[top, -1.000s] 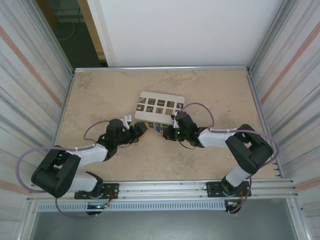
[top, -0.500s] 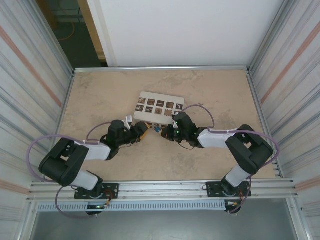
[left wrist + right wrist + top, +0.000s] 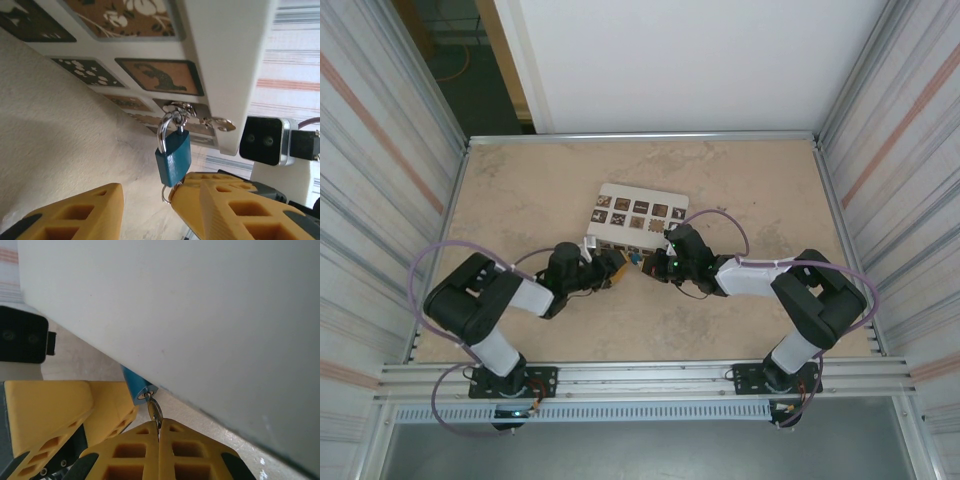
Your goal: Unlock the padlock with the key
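Note:
A small blue-teal padlock with a silver shackle hangs from a hasp on the edge of the white box. In the top view it is a blue speck between the two grippers. My left gripper is open just below it, and its right finger is near the lock's bottom corner. The key sits in the keyhole at the padlock's end. My right gripper is shut on the key's bow. The left gripper and right gripper face each other.
The white box with dark picture tiles lies flat mid-table, right behind both grippers. A small wire ring hangs under the lock. Metal rails and ribbed walls bound the table on all sides.
The left arm's elbow has swung right and forward, bringing its gripper slightly closer to the padlock, jaws a little narrower. The right arm has not moved.

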### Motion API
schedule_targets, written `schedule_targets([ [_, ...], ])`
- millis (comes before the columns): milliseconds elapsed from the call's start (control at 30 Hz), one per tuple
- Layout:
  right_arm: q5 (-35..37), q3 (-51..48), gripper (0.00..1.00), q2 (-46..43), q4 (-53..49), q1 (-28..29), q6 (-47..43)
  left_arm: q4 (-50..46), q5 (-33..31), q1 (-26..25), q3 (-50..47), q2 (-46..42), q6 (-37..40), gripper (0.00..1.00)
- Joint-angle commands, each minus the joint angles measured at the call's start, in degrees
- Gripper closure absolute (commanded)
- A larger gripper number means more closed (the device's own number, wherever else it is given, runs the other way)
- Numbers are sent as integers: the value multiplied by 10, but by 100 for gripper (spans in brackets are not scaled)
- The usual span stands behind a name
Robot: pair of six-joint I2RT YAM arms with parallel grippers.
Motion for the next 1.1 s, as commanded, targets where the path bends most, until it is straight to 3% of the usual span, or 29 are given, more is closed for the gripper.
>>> schedule_targets([
  [0, -8, 7, 100, -16, -15, 3, 16, 55, 8, -3, 17, 21, -20, 56],
  [467, -13, 12, 100, -17, -16, 0, 19, 106, -1, -10, 39, 85, -53, 61],
  [1067, -33, 17, 100, -20, -5, -3, 35, 146, -8, -15, 56, 131, -81, 74],
])
